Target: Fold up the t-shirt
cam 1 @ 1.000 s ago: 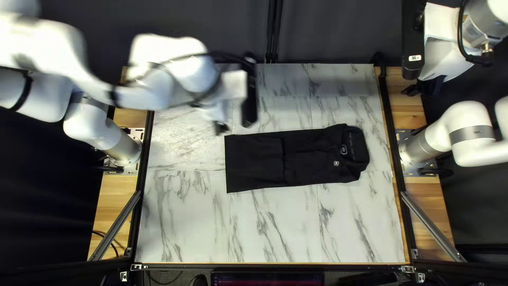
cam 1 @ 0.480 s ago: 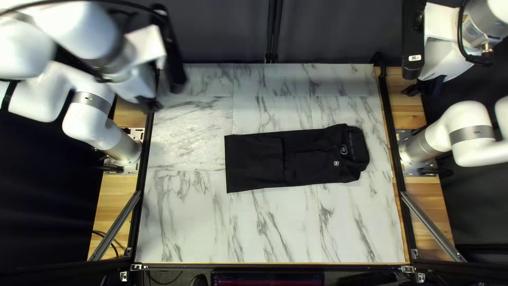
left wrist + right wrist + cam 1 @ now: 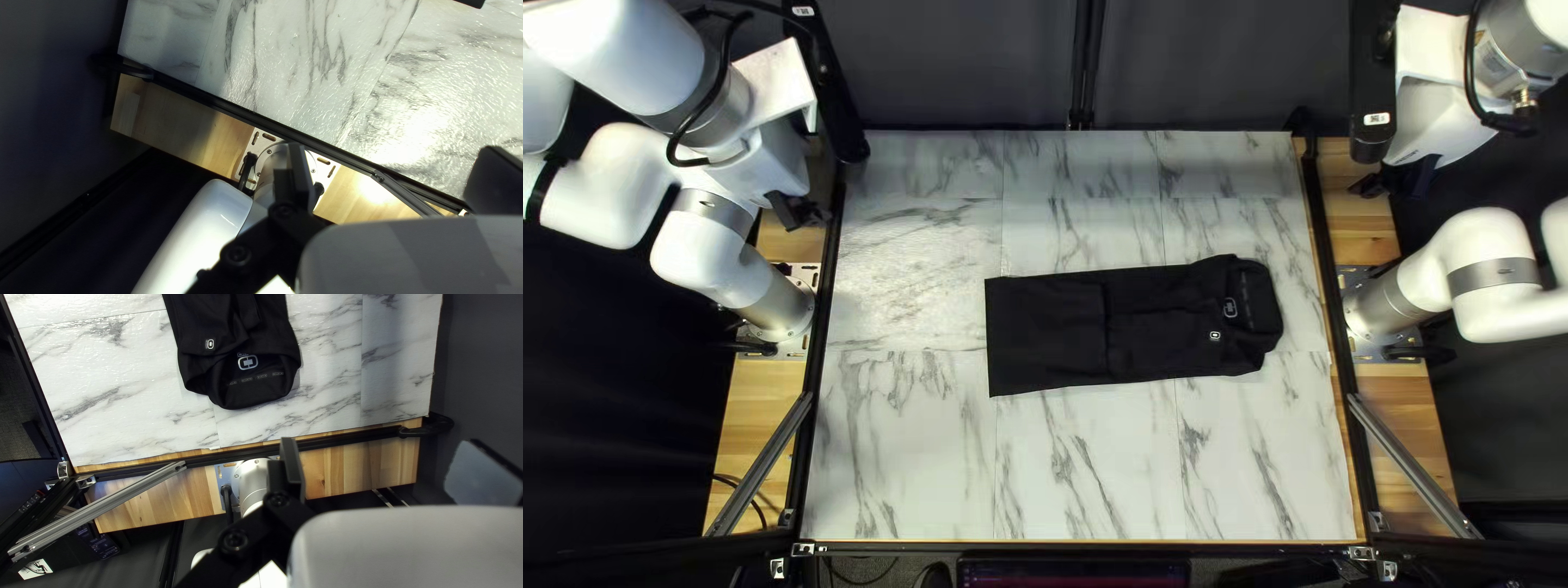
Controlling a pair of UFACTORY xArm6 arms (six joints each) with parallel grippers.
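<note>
The black shirt (image 3: 1133, 321) lies flat in a long folded strip, its collar toward the right of the top left view and its straight hem end toward the left. Raised over the left rim near the far corner, my left gripper (image 3: 797, 209) is away from the cloth. In its wrist view the left gripper (image 3: 392, 171) stands open, nothing held. My right gripper (image 3: 1392, 183) hangs beyond the table's right rim, also apart from the shirt. Open and empty in its own view, the right gripper (image 3: 384, 463) has the shirt's collar end (image 3: 250, 384) ahead over the tabletop.
The marble-patterned tabletop (image 3: 1078, 457) is framed by a black left rail (image 3: 822, 316) and a black right rail (image 3: 1334, 294). Metal braces stand at both near corners. A dark curtain (image 3: 958, 65) hangs behind the far edge. Arm bases flank the table on wooden strips.
My left arm has swung from near the shirt's hem end back to the left, past the table's left rim. The shirt and right arm have not moved.
</note>
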